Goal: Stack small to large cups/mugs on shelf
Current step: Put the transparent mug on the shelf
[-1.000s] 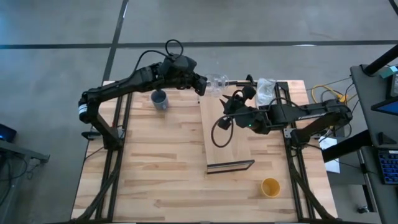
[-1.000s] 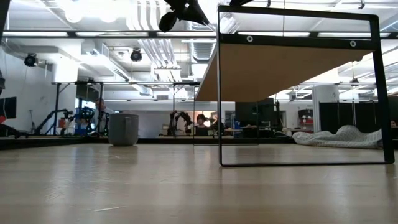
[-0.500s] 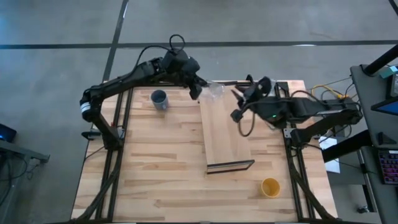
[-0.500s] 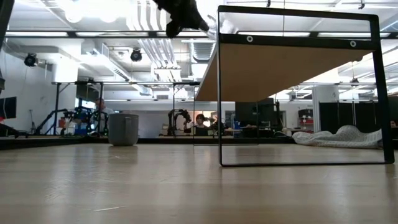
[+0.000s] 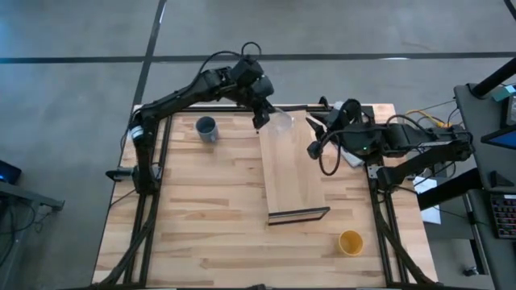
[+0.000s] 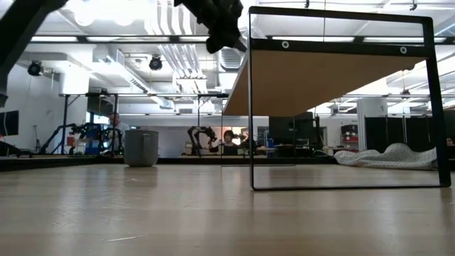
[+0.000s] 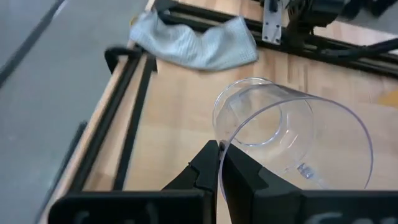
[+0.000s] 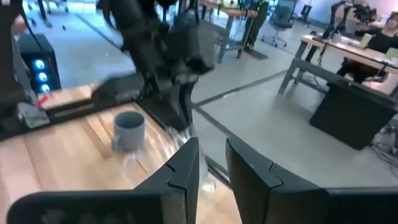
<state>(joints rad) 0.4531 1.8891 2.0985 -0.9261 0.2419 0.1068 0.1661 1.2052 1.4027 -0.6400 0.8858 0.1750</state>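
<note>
My left gripper (image 5: 263, 118) is shut on the small clear glass cup (image 5: 279, 122) over the far left corner of the light-wood shelf (image 5: 292, 169). It also shows in the low view (image 6: 224, 32) beside the shelf's frame (image 6: 341, 71). My right gripper (image 5: 313, 133) is open and empty, just right of the shelf's far end, pointing toward the left arm. The blue-grey mug (image 5: 207, 129) stands upright on the tabletop at the far left. The yellow-orange cup (image 5: 350, 242) stands upright near the front right. My left gripper pinches the glass cup's wall at its rim (image 7: 219, 144), one finger inside the mouth and one outside. The cup is tilted onto its side, its mouth toward the gripper and its base pointing away. Whether it touches the shelf board I cannot tell.
A white cloth (image 7: 193, 43) lies at the table's far right, by the right arm's base. The shelf's dark front edge (image 5: 298, 215) faces the near side. A cable loop (image 5: 326, 161) hangs from the right arm over the shelf's right edge. The mug also shows in the right wrist view (image 8: 129, 130).
My left gripper has carried the glass cup from over the shelf's far end toward the near and right, over the shelf's far left corner. My right gripper has drawn back off the shelf toward the table's right and far edges.
</note>
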